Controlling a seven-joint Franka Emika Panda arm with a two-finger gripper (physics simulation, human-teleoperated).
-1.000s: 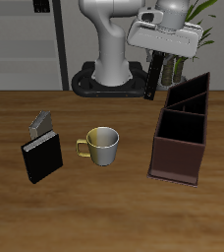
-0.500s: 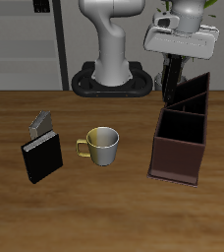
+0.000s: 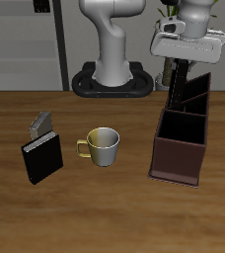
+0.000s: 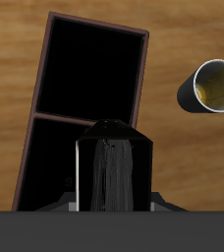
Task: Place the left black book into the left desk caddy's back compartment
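**Book held upright over caddy's back end**

Counter [image 3: 16, 212]: wood top, everything sits in its middle band.

Left desk caddy [image 3: 180, 158]: long maroon-brown box with black inner walls, on the counter with its plain maroon end face toward the front edge and its other end toward the back edge. Slightly skewed to the counter edges. Wrist view looks straight down into it [image 4: 60, 98]; one cross divider clearly visible, slots read black inside.

Gripper [image 3: 186, 61]: up in the air over the caddy's back-edge end, clamped on the left black book [image 3: 180, 81]. Book hangs upright, long axis vertical, top end in the gripper. Its lower end overlaps the caddy's rear wall in the exterior view, at the back compartment [image 3: 195, 87]; can't tell whether the bottom edge is inside the slot or above the rim. In the wrist view the book [image 4: 112, 167] shows end-on, dark with a greyish face, directly over the caddy opening.

Second black book [image 3: 42, 157]: squarer and thicker, lying well apart from the caddy on the other side of the mug, with a small grey-white book [image 3: 41, 124] just behind it toward the back edge, touching or nearly so.

Mug [image 3: 102, 145]: between the squarer book and the caddy, upright, handle pointing toward the squarer book. Also seen from above [image 4: 214, 86], beside the caddy, not touching.
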